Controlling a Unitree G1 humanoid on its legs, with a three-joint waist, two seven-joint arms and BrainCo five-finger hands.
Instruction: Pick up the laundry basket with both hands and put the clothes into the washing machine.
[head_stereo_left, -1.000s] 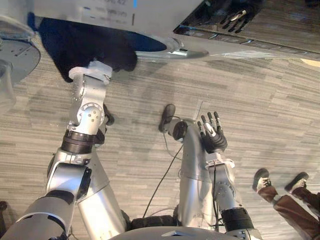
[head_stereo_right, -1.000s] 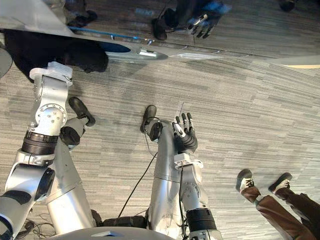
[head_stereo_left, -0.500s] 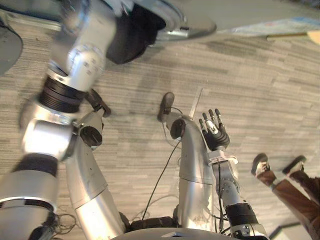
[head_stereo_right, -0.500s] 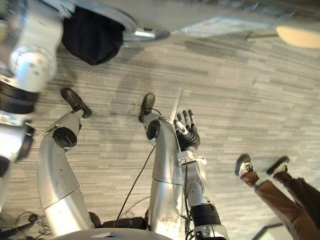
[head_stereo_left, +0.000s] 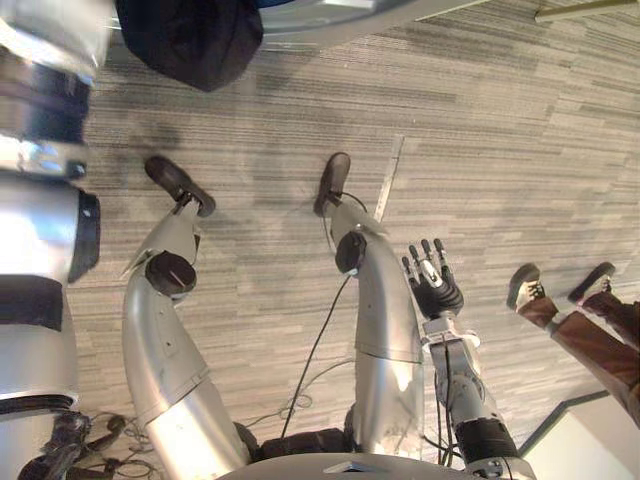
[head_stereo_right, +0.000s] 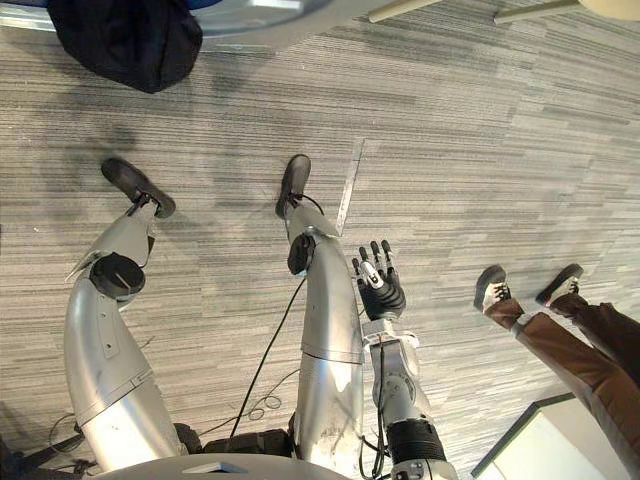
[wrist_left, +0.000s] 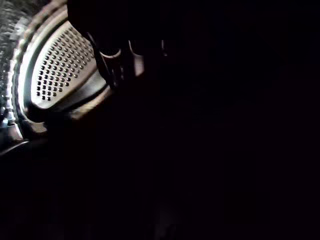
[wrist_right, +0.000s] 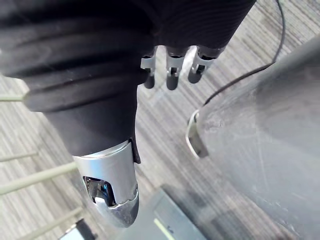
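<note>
Garment (head_stereo_left: 190, 40) first: black, 1 bunched piece, at the far left. Hangs just below the curved silver rim of the washing machine (head_stereo_left: 310, 18), above the striped grey floor (head_stereo_left: 520, 150). Touching that rim or only close under it: cannot tell.

Along the near-left edge, left arm, raised and reaching far toward the machine. Dim in its own wrist view, left hand (wrist_left: 135, 64), close before the perforated metal drum (wrist_left: 60, 65) and the ring around it. Open; holding something or not: cannot tell in that dark.

At the near right, right hand (head_stereo_left: 435, 290), low over the floor, well apart from the garment and from the machine. Fingers (wrist_right: 170, 70) straight and a little spread, dark tips pointing far. Holds nothing.

Further right, a person: 2 shoes (head_stereo_left: 525, 288) side by side on the floor, brown trouser legs (head_stereo_left: 590, 345) running off toward the near-right edge. Stands near the right hand, apart from it.

In the near-right corner, pale flat panel (head_stereo_left: 595, 440) with a dark edge.
</note>
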